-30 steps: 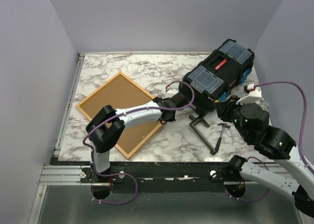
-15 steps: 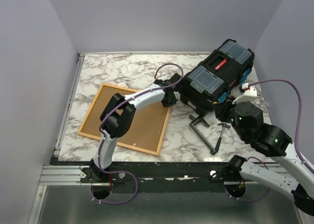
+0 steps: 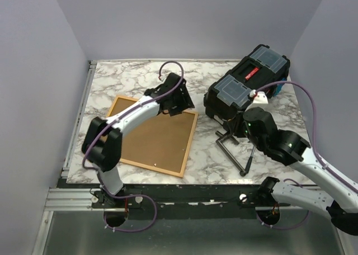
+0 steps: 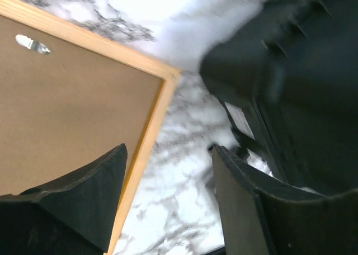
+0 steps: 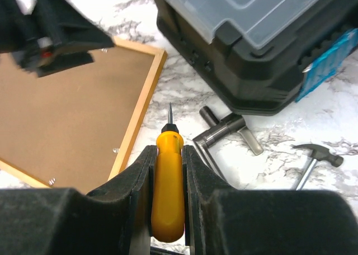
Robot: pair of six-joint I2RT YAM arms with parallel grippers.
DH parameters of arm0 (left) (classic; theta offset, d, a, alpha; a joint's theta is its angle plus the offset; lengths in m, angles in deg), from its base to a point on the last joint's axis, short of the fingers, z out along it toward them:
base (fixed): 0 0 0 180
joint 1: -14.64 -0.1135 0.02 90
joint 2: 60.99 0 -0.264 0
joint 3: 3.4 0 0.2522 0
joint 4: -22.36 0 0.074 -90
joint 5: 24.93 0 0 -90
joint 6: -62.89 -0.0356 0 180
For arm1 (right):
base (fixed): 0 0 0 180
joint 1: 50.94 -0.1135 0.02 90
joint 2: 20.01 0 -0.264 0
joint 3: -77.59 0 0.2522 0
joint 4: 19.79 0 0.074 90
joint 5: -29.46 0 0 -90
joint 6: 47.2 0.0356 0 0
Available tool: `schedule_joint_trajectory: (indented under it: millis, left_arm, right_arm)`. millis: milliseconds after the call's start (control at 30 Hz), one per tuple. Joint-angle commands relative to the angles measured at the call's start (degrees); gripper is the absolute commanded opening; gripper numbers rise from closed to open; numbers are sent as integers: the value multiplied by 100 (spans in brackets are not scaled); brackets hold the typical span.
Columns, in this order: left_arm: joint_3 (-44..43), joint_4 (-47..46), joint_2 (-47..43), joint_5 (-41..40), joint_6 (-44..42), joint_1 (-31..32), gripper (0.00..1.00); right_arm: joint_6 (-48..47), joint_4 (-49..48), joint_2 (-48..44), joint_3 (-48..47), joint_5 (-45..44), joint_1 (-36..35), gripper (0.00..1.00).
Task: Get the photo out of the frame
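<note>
Frame, back-up on tabletop, left of centre; photo inside, brown backing uppermost. Left tool over far right corner, jaws apart, empty. Right tool clenched on orange-handled awl, frame's right rail just leftward of tip.

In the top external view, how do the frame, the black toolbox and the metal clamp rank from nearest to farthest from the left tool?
1. The frame: its far right corner lies right by the left tool.
2. The black toolbox: a little to the tool's right, at the table's far right.
3. The metal clamp: farthest, to the right and nearer the arm bases.
</note>
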Motion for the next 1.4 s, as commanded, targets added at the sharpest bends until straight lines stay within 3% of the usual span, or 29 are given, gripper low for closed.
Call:
schedule_joint_trajectory:
  millis: [0,167,300,400,500,600,900,1100,1367]
  left_arm:
    - [1979,-1305,-1812,1352,-1002,62,66]
    - [4206,-2187,-3410,2179,-1085,59,66]
    - [5677,-2532,-4925,2367,-936,138,64]
    - [6314,-2509,-5830,2427,-827,356,68]
    - [6603,-2373,-6187,2117,-903,1015,70]
    - [6482,-2119,-5948,1523,-1087,1918,70]
    - [6212,-2435,-4558,1012,-884,3306,69]
    - [5860,-2615,-3936,417,-1004,3363,73]
    - [5305,-3071,-2947,484,-1127,3171,74]
  right_arm:
    - [-16,-206,389,68,567,11,1]
    - [126,-285,981,-4,1215,2,1]
    - [446,-453,1519,7,1830,-26,1]
    - [735,-700,1835,146,1951,-125,1]
    - [834,-828,2068,183,1935,-171,1]
    - [836,-876,1993,91,1744,-165,1]
    - [732,-447,1443,-83,872,-165,1]
    - [746,-380,1184,73,814,-161,1]
    - [803,-171,1028,52,698,-165,1]
